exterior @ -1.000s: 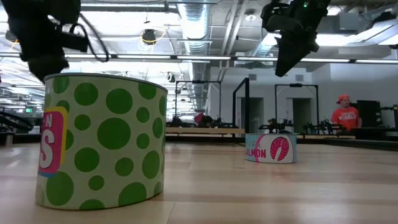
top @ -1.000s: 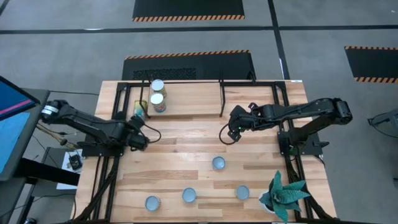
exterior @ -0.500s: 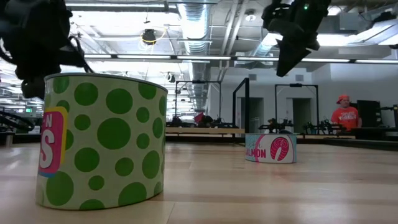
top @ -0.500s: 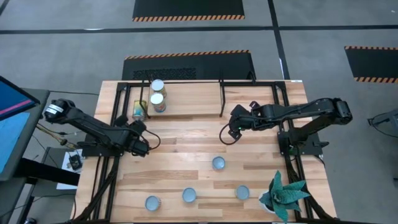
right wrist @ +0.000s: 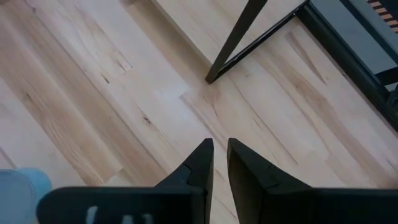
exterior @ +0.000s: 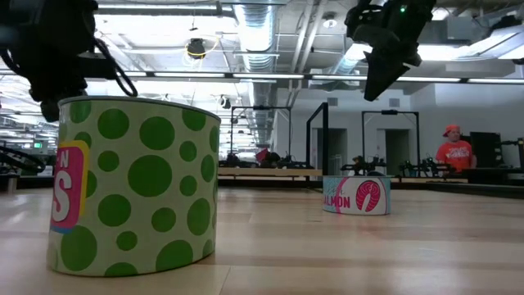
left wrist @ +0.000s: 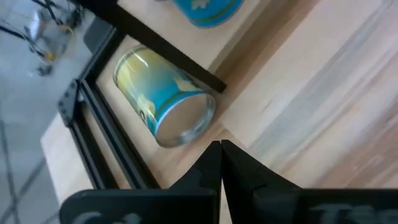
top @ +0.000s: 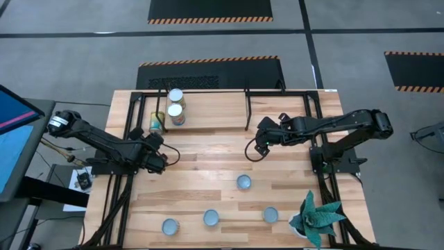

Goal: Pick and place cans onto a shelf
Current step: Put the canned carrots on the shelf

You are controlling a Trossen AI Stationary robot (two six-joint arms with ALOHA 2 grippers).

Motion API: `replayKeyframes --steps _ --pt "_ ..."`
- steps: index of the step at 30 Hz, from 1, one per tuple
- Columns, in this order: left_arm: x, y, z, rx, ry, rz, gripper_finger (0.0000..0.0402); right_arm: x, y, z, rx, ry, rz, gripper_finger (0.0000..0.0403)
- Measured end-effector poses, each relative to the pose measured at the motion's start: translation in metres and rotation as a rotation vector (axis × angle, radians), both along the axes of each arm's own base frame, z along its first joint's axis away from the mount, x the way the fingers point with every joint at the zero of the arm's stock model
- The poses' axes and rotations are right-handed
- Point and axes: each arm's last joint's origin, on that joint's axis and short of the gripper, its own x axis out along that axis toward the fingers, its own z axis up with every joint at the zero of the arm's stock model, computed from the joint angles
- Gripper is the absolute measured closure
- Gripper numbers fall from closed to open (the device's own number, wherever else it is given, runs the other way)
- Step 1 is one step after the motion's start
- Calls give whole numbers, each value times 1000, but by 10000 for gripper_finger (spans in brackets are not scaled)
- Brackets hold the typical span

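The shelf (top: 208, 111) stands at the table's far side with two cans (top: 175, 103) upright on its left part. A yellow-and-blue can (top: 155, 123) lies on its side on the table at the shelf's left end, against the black leg; the left wrist view (left wrist: 163, 96) shows its silvery end. My left gripper (top: 154, 140) is shut and empty just near of it, also in its wrist view (left wrist: 221, 152). My right gripper (top: 259, 144) hovers partly open and empty above bare table near the shelf's right leg (right wrist: 233, 40).
Several cans stand on the near half of the table: one at mid table (top: 243, 182) and three near the front (top: 211, 218). A green spiky plant (top: 316, 215) is at the near right corner. A person (exterior: 453, 152) stands far back in the room.
My left gripper has drawn back from the lying can toward the table's near edge, then eased a little back toward it. The can has stayed on its side by the shelf leg.
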Motion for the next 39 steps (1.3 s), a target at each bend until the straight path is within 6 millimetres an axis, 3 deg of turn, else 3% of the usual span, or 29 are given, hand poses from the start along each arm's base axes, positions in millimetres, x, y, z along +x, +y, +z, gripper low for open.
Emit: replayKeyframes --steps 6,16,21,28,39 --pt "1 6 4 -69 -39 22 381 0 0 0 4 -5 -3 333" --pt "6 22 8 28 -20 -5 266 0 0 0 5 -8 -3 333" --pt "6 29 7 44 -12 42 227 0 0 0 3 -5 2 333" --pt "13 36 -5 28 87 84 219 0 0 0 -8 -2 -1 333" --pt "29 36 -39 39 321 91 219 0 0 0 -9 13 15 333"
